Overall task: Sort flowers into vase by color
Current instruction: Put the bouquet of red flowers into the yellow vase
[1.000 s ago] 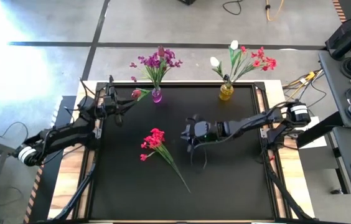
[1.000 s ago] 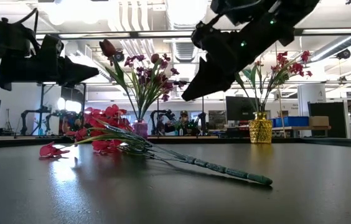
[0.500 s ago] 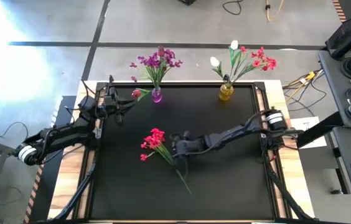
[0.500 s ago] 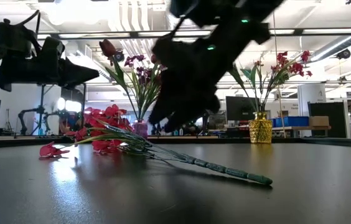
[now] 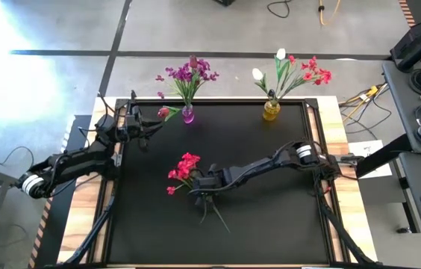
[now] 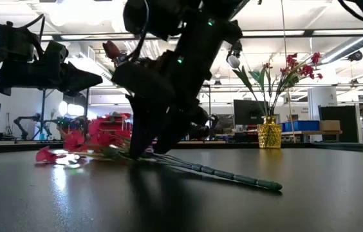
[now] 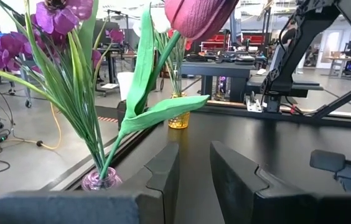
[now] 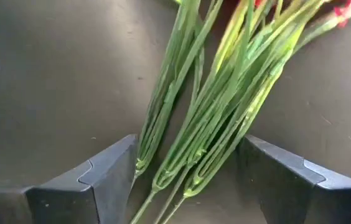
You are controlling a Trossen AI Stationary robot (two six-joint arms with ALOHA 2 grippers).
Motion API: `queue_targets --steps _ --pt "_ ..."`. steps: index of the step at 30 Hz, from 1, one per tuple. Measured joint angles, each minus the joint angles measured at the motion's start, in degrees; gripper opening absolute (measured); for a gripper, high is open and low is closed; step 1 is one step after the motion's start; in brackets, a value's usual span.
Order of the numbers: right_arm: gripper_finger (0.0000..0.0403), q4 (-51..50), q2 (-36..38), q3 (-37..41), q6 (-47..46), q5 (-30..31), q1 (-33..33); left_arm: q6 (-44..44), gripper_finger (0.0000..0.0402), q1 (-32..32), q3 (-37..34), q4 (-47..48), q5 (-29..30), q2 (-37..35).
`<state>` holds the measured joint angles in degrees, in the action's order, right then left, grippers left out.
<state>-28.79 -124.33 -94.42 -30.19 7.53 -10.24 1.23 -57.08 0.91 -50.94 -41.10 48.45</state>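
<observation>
Both wide-open right jaws straddle the red flower bunch's (image 5: 186, 168) green stems (image 8: 213, 118).

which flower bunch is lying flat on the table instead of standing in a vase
The red bunch at mid-table, its stems between the right end effector's open fingers. The purple bunch and red-and-white bunch stand in vases.

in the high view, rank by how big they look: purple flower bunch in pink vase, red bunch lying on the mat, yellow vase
1. Purple flower bunch in the pink vase and red bunch lying on the black mat: too alike to rank.
2. Yellow vase, smallest.
</observation>
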Motion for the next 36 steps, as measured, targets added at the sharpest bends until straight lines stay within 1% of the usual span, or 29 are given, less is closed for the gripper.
queue_targets --steps 5,9,13,16,18,20,22,25,30,33,36 --pt "0.026 -1.0 -0.9 -1.2 0.7 0.0 0.4 0.8 0.0076 0.0 0.0 0.0 0.0 0.0" --pt "0.0222 -3.0 -0.8 -1.5 1.5 -0.5 1.1 0.8 0.0076 0.0 0.0 0.0 0.0 0.0" --pt "0.0176 -10.6 -0.7 -4.3 5.1 0.0 2.1 0.5 0.0076 0.0 0.0 0.0 0.0 0.0" --pt "0.0165 -15.8 -0.5 -7.6 8.5 1.1 2.7 0.4 0.0076 0.0 0.0 0.0 0.0 0.0" --pt "0.017 -19.8 -0.1 -10.0 9.8 2.1 2.8 0.4 0.0076 0.0 0.0 0.0 0.0 0.0" --pt "0.0184 -23.8 0.1 -12.0 9.6 2.1 2.8 0.4 0.0076 0.0 0.0 0.0 0.0 0.0" --pt "0.0202 -26.7 0.1 -13.2 8.2 2.1 2.8 0.4 0.0076 0.0 0.0 0.0 0.0 0.0" --pt "0.0236 -28.8 0.1 -13.1 7.3 2.1 2.6 -0.2 0.0076 0.0 0.0 0.0 0.0 0.0" --pt "0.0279 -27.3 -0.1 -9.2 7.2 1.0 3.1 -0.4 0.0076 0.0 0.0 0.0 0.0 0.0" --pt "0.0288 -24.9 -0.1 -7.8 6.8 0.7 4.1 -0.4 0.0076 0.0 0.0 0.1 0.0 0.0" --pt "0.0289 -23.2 -0.1 -7.5 7.3 -2.1 5.0 -0.3 0.0076 0.0 0.0 0.1 -0.1 0.0"
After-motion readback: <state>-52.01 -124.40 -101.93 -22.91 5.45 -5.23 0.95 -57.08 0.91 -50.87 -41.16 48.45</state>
